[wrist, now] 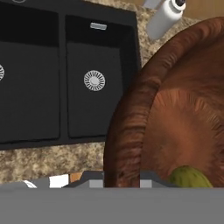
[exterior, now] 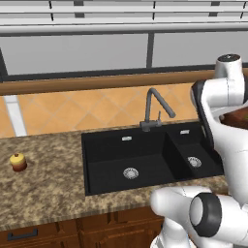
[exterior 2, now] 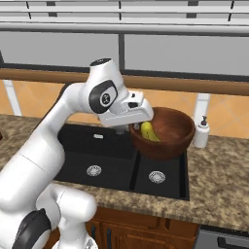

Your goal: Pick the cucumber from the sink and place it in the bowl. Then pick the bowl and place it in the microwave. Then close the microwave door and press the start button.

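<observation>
Bowl (wrist: 175, 122) rim is clamped by the closed gripper (wrist: 122, 181), cucumber (exterior 2: 147, 131) inside, held aloft by the bent arm over the sink (exterior 2: 160, 182).

Both base views overlook the sink (exterior: 145, 155); hand view looks down close.

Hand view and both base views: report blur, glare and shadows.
Hand view: the bowl sits so close that its grain smears soft, and the cucumber is cut off at the bottom. Right base view: even flat light, no glare on the sink. Left base view: equally flat, the faucet crisp.
</observation>
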{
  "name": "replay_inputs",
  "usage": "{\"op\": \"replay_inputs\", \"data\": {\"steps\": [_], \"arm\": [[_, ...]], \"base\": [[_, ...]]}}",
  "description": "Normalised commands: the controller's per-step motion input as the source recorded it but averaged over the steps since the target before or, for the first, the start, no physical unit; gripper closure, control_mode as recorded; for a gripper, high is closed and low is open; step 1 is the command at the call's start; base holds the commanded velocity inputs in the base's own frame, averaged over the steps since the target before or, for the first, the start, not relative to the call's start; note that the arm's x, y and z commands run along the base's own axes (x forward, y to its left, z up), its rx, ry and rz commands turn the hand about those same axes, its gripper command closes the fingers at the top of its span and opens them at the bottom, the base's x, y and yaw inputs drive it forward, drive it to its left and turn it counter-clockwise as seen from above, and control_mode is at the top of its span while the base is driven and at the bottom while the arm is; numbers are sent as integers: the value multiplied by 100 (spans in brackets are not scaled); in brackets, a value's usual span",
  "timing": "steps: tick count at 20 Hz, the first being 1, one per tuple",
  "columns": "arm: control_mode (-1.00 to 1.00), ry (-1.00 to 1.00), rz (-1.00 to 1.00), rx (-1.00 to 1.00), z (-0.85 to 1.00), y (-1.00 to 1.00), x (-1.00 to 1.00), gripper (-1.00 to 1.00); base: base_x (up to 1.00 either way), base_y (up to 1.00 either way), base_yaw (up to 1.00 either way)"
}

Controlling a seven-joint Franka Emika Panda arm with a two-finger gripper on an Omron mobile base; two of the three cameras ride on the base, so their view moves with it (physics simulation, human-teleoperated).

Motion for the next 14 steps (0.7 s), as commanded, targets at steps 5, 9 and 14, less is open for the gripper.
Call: {"op": "replay_inputs", "data": {"steps": [5,9,14], "arm": [[-100,1,13,0,-2,32,-3,100],[-100,1,2,0,-1,6,0,100],[-100,-6,-7,0,0,0,-19,100]], "base": [[0,0,0],[0,0,0],[0,0,0]]}}
